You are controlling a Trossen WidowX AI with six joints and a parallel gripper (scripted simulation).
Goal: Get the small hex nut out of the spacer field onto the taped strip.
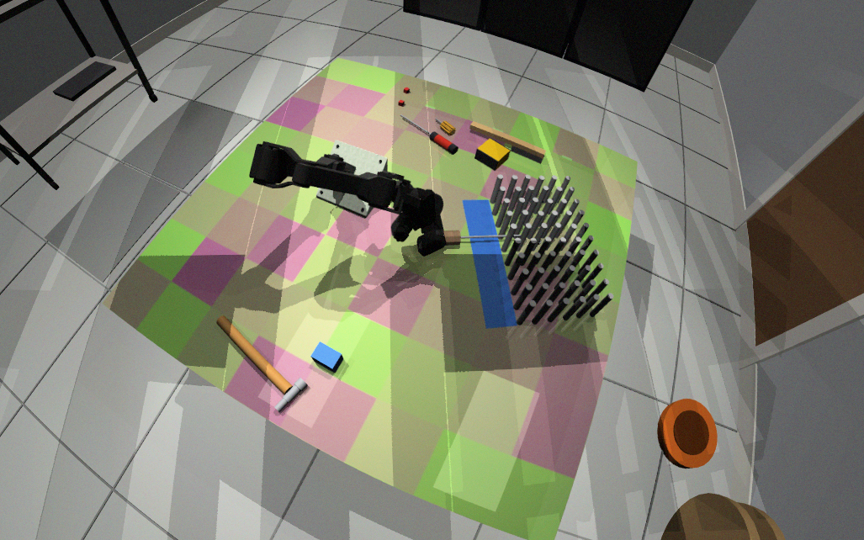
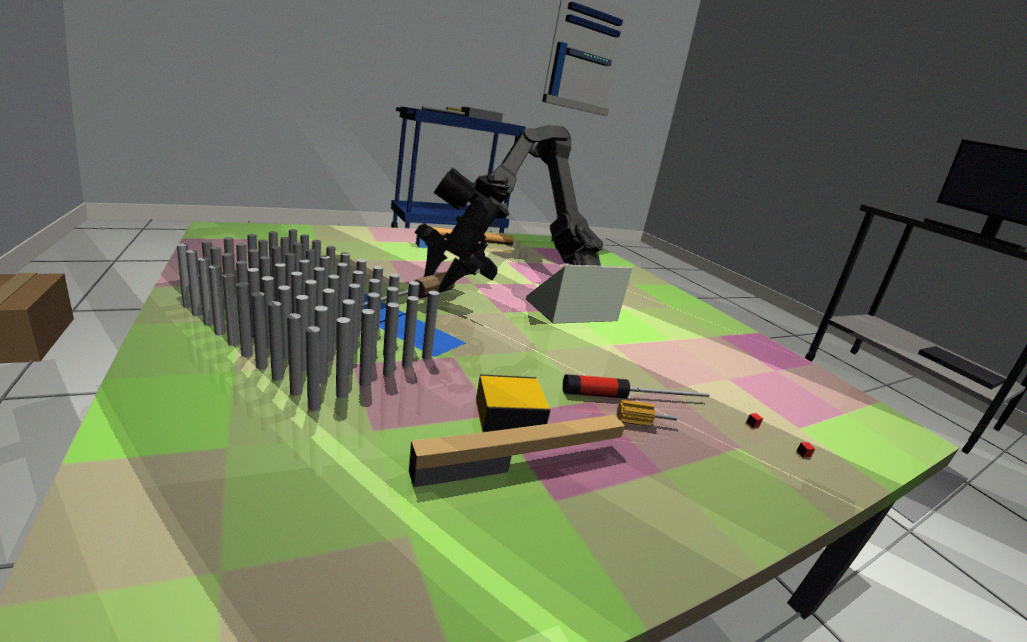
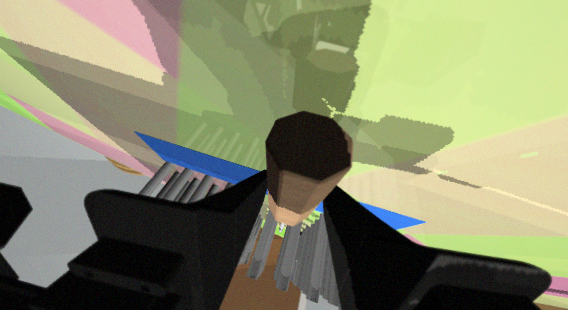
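Note:
My gripper (image 1: 441,239) (image 2: 432,285) (image 3: 296,181) is shut on the brown wooden handle (image 1: 452,237) (image 3: 306,147) of a thin metal tool. The tool's shaft (image 1: 477,238) extends across the blue taped strip (image 1: 499,294) (image 2: 439,337) (image 3: 200,159), and its far end reaches among the front spacers. The grey metal spacers (image 2: 313,366) (image 3: 263,247) stand upright in several rows beyond the strip. My fingers are on the near side of the strip, outside the field. The hex nut cannot be made out, and the tool's tip is hard to tell among the spacers.
A yellow block (image 1: 492,151) (image 2: 513,394), a wooden bar (image 1: 509,140) (image 2: 517,441), a red screwdriver (image 1: 443,142) (image 2: 597,386), a small yellow-handled tool (image 2: 637,412) and two red cubes lie to one side. A hammer (image 1: 253,355) and a blue block (image 1: 326,354) lie on the opposite side.

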